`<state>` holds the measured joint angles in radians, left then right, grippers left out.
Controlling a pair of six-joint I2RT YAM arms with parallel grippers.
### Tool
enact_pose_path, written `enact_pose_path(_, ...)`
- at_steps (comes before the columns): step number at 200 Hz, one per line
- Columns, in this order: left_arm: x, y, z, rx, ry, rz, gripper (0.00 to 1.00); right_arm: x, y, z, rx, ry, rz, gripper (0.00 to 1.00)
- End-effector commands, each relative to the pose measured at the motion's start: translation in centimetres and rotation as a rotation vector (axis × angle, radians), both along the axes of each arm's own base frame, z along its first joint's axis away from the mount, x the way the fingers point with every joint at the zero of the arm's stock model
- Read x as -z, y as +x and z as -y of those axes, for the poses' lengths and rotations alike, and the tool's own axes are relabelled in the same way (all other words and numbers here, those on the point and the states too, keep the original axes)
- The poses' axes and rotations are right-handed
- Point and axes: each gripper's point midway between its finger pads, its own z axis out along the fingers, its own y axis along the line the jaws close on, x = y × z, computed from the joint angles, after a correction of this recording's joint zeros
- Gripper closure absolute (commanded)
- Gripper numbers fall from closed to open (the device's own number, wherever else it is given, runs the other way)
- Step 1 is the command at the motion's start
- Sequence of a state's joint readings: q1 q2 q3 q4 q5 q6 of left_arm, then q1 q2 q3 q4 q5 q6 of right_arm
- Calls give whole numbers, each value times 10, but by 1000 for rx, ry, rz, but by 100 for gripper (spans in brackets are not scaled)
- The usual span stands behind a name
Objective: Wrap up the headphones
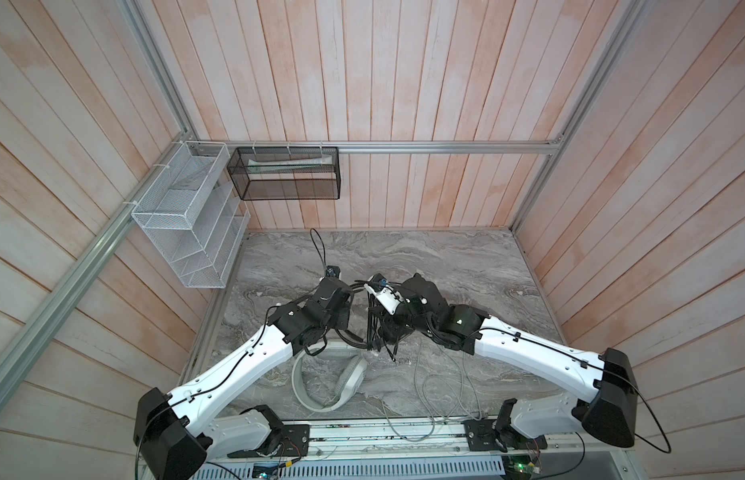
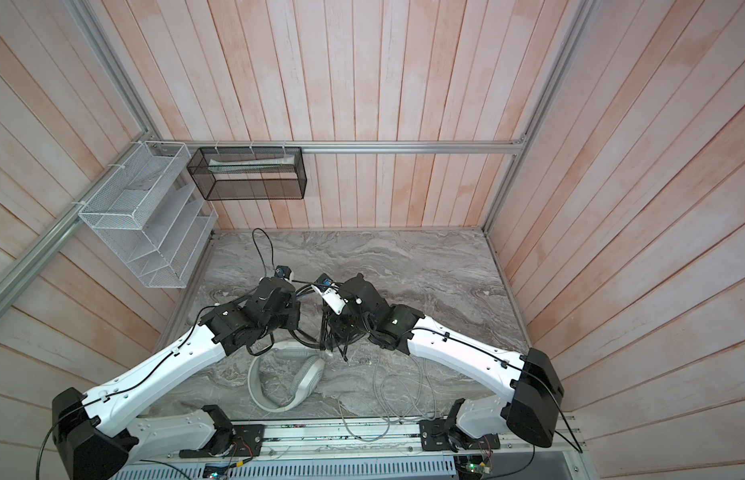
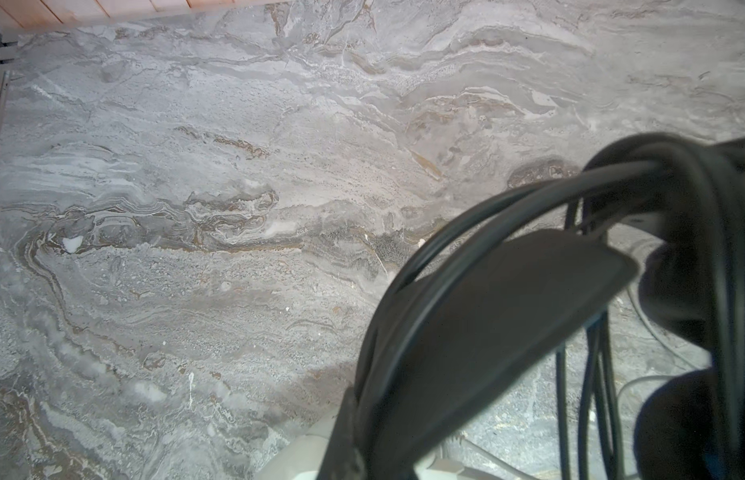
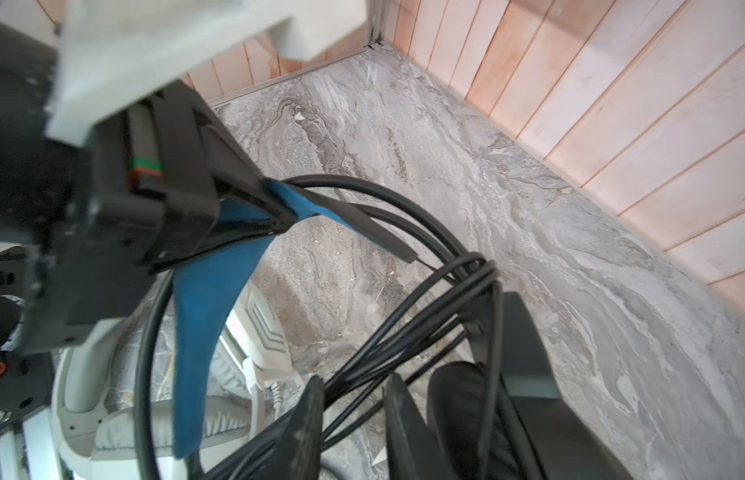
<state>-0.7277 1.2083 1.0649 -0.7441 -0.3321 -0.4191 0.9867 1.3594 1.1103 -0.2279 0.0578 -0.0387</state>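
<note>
Both arms meet over the middle of the marble table (image 1: 466, 266). Here the left gripper (image 4: 279, 208) is clamped on the blue inner headband of the black headphones (image 4: 204, 332) and holds the set up off the table between the two arms. Its black cable (image 4: 404, 216) runs in several loops around the headband and down past the earcups. In both top views a bundle of it hangs below the wrists. Close beside the set, the right gripper (image 4: 354, 395) has its jaws parted, and several cable strands pass through the gap. On the table near the front edge, just in front of the left arm's wrist, the white-grey headphones (image 1: 350, 376) lie flat. Their grey cable (image 1: 435, 386) sprawls loose to the right and crosses the front rail.
</note>
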Motion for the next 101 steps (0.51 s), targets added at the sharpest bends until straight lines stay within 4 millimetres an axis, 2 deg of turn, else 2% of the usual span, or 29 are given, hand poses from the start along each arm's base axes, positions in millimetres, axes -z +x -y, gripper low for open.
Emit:
enact_pose_path(1, -27, 4, 15, 43, -65, 31, 100, -6, 10, 9, 62, 9, 28, 68)
enact_pose_path(20, -27, 5, 16, 44, -56, 23, 100, -9, 11, 11, 72, 12, 32, 64)
enact_pose_path(24, -27, 5, 16, 44, -56, 22, 100, -10, 11, 12, 75, 14, 32, 59)
enact_pose_path(35, -26, 6, 14, 42, -49, 16, 100, -14, 12, 13, 84, 17, 34, 55)
enact_pose_path(78, -19, 9, 10, 37, -45, -20, 100, -34, 11, 17, 97, 55, 45, 46)
enact_pose_path(101, -16, 10, 10, 41, -40, -36, 100, -43, 12, 20, 112, 71, 55, 37)
